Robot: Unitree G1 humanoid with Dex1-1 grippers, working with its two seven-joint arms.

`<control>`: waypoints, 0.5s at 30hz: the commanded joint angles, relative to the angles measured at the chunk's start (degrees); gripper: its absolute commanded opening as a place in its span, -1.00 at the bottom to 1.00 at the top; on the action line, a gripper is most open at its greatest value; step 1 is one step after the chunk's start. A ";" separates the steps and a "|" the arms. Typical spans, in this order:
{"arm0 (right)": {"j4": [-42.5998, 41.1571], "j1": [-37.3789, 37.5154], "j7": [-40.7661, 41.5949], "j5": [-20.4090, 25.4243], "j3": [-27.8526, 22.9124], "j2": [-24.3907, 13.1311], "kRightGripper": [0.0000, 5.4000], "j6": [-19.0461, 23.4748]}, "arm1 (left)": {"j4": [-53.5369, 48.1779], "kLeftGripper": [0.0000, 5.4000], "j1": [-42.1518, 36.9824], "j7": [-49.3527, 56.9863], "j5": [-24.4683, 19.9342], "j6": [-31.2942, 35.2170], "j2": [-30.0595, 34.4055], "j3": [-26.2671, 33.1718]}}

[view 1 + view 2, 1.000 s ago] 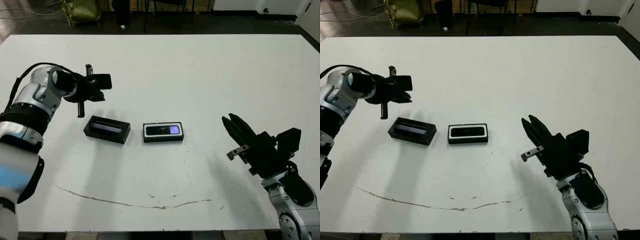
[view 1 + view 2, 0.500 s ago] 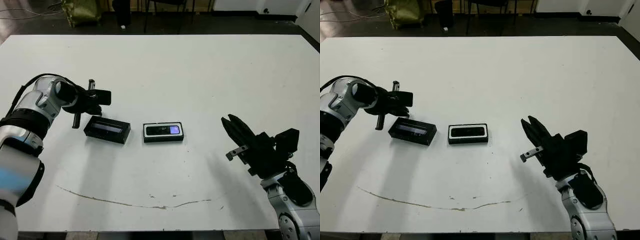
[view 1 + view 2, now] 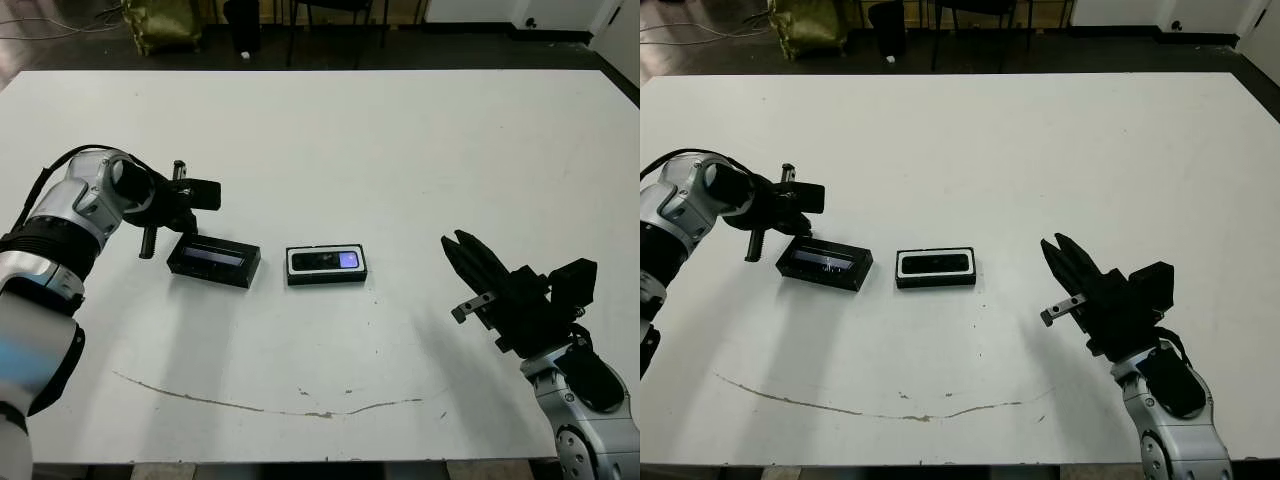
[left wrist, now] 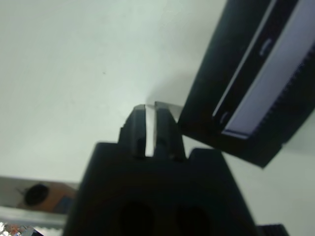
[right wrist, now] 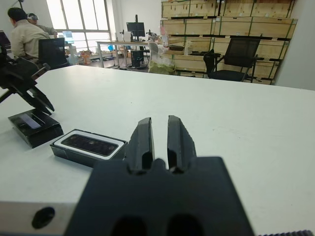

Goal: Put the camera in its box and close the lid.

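Camera (image 3: 324,261) sits in box (image 3: 326,278), mid-desk | lid (image 3: 213,259) just left of box, off | left tool (image 3: 148,243) pressed together at lid's left end | right tool (image 3: 470,263) nearly together, idle | risk we judge: shut fingers shove lid, never grip

Lid (image 4: 256,78) cut off by the left wrist view's edge, far end unseen; surface blurred there. Left gripper (image 4: 151,109) fingertips shut together in that view; contact with the lid's corner could not be told. Camera (image 3: 325,261) mostly sunk in box (image 3: 327,277), sides hidden by the white lining. Right arm cut off at the head views' lower edge near the table's (image 3: 400,150) front right corner. Seated person (image 5: 27,34) beyond the table cropped, too small for detail.
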 commanded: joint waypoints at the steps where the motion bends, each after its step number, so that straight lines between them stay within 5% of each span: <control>1: 0.66 0.78 -0.19 0.02 0.06 -0.35 -0.99 0.26 | -2.91 -1.00 3.93 -3.10 -0.47 0.11 2.13 0.03; 15: -0.09 0.84 -1.07 -0.46 -0.06 -0.77 -0.99 0.91 | -20.88 -1.00 10.07 -11.91 -2.25 5.23 8.27 1.82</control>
